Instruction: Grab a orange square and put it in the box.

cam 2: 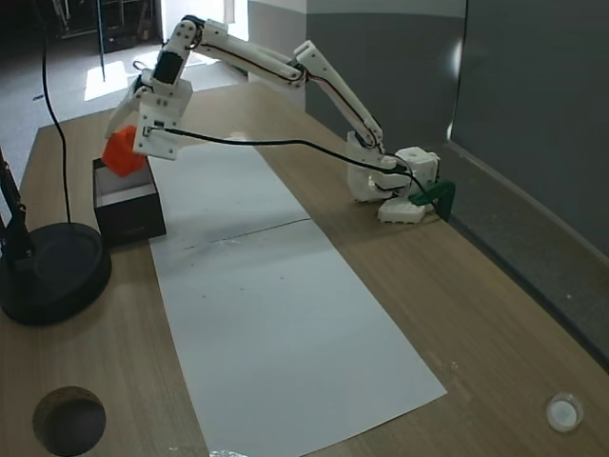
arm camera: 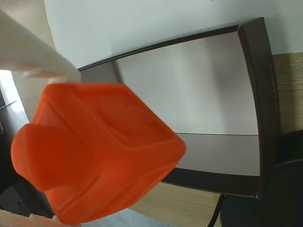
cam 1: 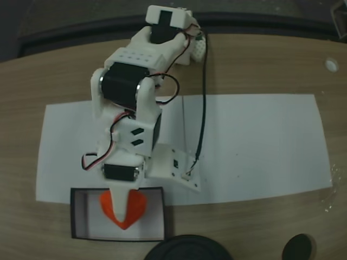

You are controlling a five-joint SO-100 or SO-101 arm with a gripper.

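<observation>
The orange square (arm camera: 94, 156) hangs in my gripper (cam 1: 122, 208), shut on it, with its round knob pointing to the lower left in the wrist view. It is held a little above the box (cam 1: 73, 214), a shallow black-walled tray with a pale bottom (arm camera: 199, 90). In a fixed view the orange square (cam 1: 139, 208) shows on both sides of a white finger. From the side, the orange square (cam 2: 121, 153) and gripper (cam 2: 128, 143) sit over the box (cam 2: 128, 208) at the table's left. One white finger (arm camera: 28, 52) presses on the cube's upper face.
A white paper sheet (cam 1: 249, 146) covers the middle of the wooden table. A round black base (cam 1: 187, 249) stands right beside the box, also seen at the near left (cam 2: 52, 271). A round hole (cam 1: 298, 248) is in the tabletop. A black cable (cam 1: 205, 97) runs along the arm.
</observation>
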